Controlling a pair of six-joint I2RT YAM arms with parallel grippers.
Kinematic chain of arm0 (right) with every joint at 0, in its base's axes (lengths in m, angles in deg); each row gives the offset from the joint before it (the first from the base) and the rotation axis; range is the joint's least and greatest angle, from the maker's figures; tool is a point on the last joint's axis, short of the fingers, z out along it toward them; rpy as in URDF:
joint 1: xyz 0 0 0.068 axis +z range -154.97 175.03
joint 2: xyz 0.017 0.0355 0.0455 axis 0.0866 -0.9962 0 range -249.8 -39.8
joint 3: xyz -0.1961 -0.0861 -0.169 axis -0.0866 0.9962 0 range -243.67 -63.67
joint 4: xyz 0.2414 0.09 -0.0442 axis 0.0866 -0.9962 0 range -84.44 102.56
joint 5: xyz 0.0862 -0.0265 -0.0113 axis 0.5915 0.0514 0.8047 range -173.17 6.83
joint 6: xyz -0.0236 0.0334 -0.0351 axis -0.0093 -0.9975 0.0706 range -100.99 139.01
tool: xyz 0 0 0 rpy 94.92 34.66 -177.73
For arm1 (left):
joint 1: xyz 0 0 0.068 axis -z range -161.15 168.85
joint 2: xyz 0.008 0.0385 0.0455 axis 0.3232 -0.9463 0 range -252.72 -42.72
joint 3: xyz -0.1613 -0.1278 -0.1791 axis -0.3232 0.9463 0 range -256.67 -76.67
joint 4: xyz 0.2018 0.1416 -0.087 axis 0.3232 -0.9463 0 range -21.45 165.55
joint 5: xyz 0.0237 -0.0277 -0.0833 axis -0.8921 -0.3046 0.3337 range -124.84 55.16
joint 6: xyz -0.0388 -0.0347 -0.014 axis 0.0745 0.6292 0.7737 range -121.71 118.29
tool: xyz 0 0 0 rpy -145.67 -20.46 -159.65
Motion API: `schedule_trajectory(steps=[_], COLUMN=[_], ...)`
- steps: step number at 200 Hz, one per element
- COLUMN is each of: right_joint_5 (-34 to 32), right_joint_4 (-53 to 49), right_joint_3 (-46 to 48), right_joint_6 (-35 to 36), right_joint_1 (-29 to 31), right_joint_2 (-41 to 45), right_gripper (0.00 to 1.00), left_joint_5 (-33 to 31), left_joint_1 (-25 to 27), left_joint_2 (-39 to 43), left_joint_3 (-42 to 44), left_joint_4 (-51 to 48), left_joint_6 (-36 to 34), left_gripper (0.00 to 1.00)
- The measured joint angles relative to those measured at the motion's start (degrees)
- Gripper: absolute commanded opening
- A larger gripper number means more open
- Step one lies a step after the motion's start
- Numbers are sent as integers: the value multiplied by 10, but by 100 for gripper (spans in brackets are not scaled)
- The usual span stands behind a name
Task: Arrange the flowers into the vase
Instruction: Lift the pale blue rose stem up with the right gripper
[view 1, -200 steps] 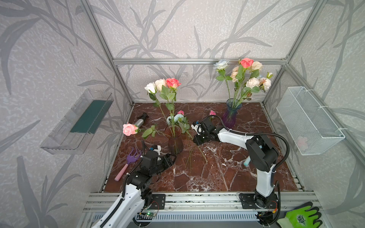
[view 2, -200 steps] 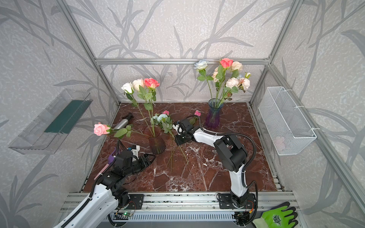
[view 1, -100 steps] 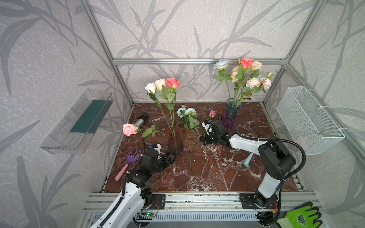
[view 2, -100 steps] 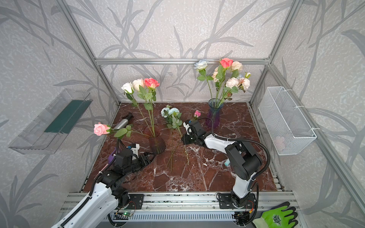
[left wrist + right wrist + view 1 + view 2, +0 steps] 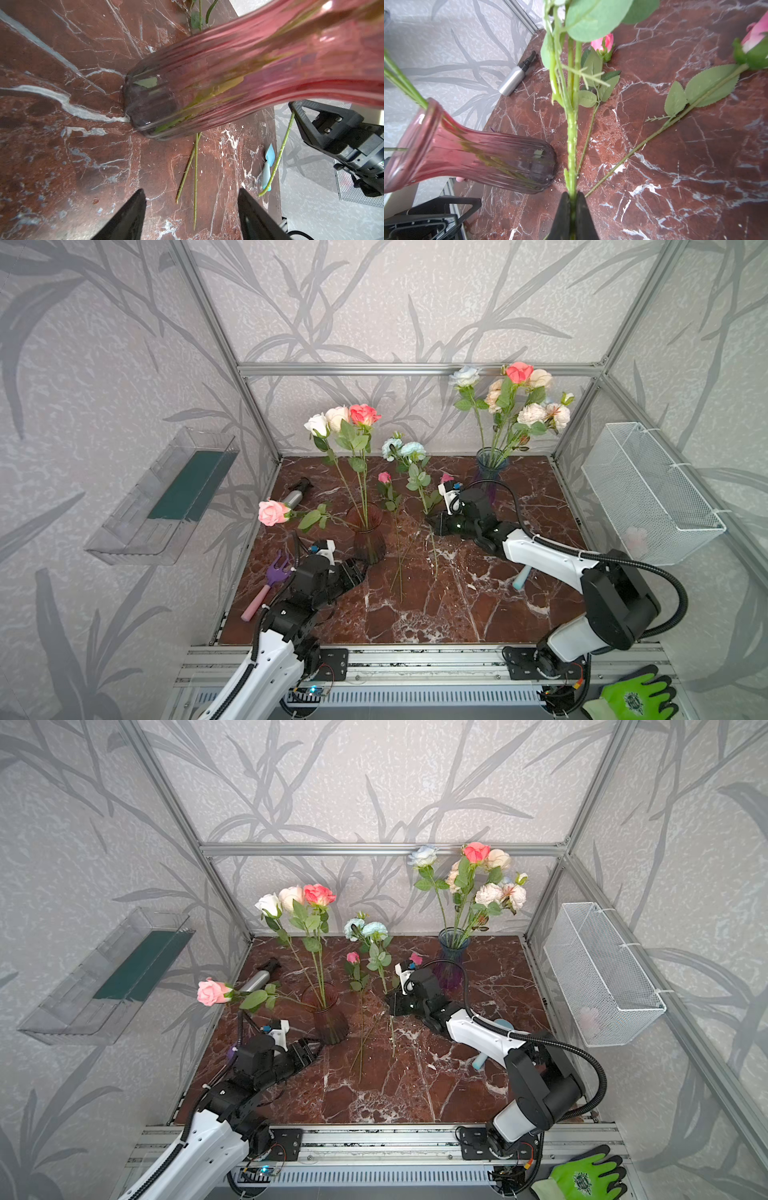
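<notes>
A pink glass vase [image 5: 368,537] [image 5: 328,1017] stands left of centre with several flowers in it, a pink rose [image 5: 272,512] leaning out to the left. My right gripper [image 5: 432,526] [image 5: 572,197] is shut on the stem of a pale blue flower [image 5: 405,450] [image 5: 365,928], held nearly upright just right of that vase. My left gripper [image 5: 357,572] [image 5: 191,190] is open, held above the table in front of the vase, with nothing between its fingers. Two pink buds [image 5: 384,477] [image 5: 446,478] lie on the table.
A blue-purple vase [image 5: 490,472] with several flowers stands at the back right. A metal spray bottle [image 5: 295,495], a purple rake [image 5: 266,585] and a light blue tool [image 5: 519,576] lie on the marble. A mesh basket [image 5: 648,493] hangs right, a clear tray [image 5: 166,497] left.
The right gripper has raised the pale blue flower from a low lean to nearly upright, its head now higher and further right. The right arm's elbow swung right. The left arm stayed put.
</notes>
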Motion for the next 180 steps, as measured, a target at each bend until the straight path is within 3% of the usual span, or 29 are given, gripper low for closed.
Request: schedule_trajectory(steps=[54, 118, 180], right_joint_5=[-31, -97, -151], right_joint_4=[50, 80, 87], right_joint_3=[76, 91, 84], right_joint_6=[-3, -14, -7], right_joint_1=[3, 47, 74], right_joint_2=[90, 115, 154], right_gripper=[1, 0, 0], left_joint_5=[-30, -136, -178], left_joint_1=[0, 0, 0], left_joint_2=[45, 172, 144], left_joint_3=[-20, -20, -20], left_joint_4=[-32, -77, -76], left_joint_6=[-9, 5, 17], left_gripper=[73, 73, 73])
